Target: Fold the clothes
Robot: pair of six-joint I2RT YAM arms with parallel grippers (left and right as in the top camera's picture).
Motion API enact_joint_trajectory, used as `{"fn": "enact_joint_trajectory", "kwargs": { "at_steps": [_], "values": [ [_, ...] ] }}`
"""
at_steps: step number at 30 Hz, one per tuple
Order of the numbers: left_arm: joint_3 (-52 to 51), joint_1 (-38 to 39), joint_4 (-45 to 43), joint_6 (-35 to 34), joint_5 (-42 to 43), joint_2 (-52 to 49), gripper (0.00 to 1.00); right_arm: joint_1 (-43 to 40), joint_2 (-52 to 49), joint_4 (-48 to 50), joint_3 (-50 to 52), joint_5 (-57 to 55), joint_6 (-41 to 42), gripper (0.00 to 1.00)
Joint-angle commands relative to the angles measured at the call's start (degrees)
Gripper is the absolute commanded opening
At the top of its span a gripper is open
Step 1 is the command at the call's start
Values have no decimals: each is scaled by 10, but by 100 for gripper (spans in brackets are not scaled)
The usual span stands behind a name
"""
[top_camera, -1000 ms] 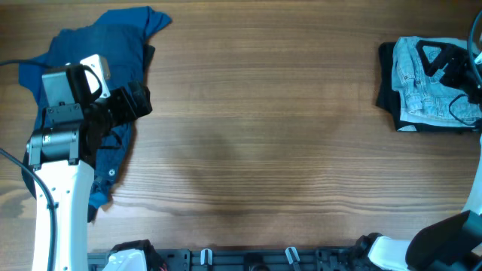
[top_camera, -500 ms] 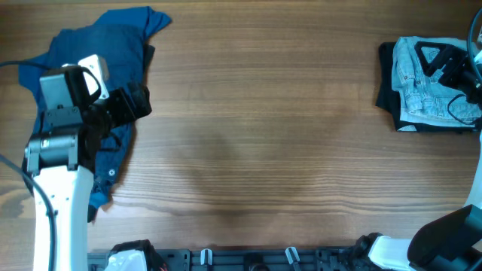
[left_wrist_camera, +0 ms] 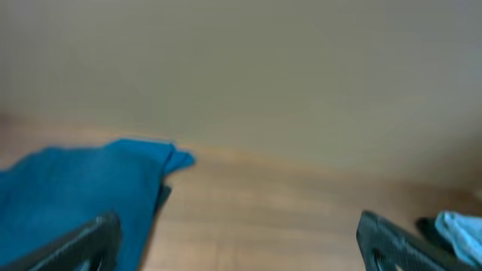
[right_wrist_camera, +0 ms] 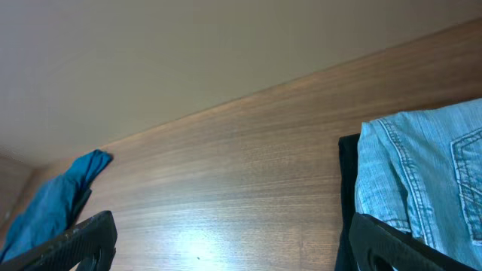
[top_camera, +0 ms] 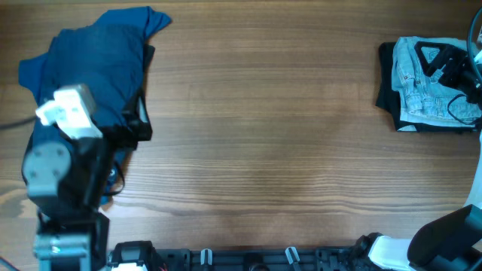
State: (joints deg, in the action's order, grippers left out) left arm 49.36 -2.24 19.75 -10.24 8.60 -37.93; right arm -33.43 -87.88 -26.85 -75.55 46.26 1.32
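Fig. Blue shirt [top_camera: 98,68], crumpled, lies at left end of table [top_camera: 263,150], long axis running approx. near-to-far. It sits under and ahead-left of L. gripper [top_camera: 137,126], the nearer arm. L. wrist is pitched almost level, looking across table; jaws wide apart, empty. R. gripper [top_camera: 450,66] is over folded jeans stack [top_camera: 418,86], jaws likewise spread, holding nothing.

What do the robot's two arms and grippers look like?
The left arm is grey and black, with a round grey joint and a white box on top. The right arm shows white and dark grey. The left gripper and right gripper are black, with flat dark fingers. A thin black cable loops beside the right one.
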Motion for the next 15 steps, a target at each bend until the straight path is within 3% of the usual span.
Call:
{"fn": "enact_joint_trajectory", "kwargs": {
  "at_steps": [1, 9, 15],
  "values": [
    [-129, 21, -108, 9, -12, 65, 100, 2, -7, 0, 1, -2, 3, 100],
    [-356, 28, -235, 9, -12, 208, 100, 2, -7, 0, 1, -2, 3, 100],
    [-440, 28, -262, 8, -17, 297, 100, 2, -7, 0, 1, -2, 3, 100]
  ]
}}
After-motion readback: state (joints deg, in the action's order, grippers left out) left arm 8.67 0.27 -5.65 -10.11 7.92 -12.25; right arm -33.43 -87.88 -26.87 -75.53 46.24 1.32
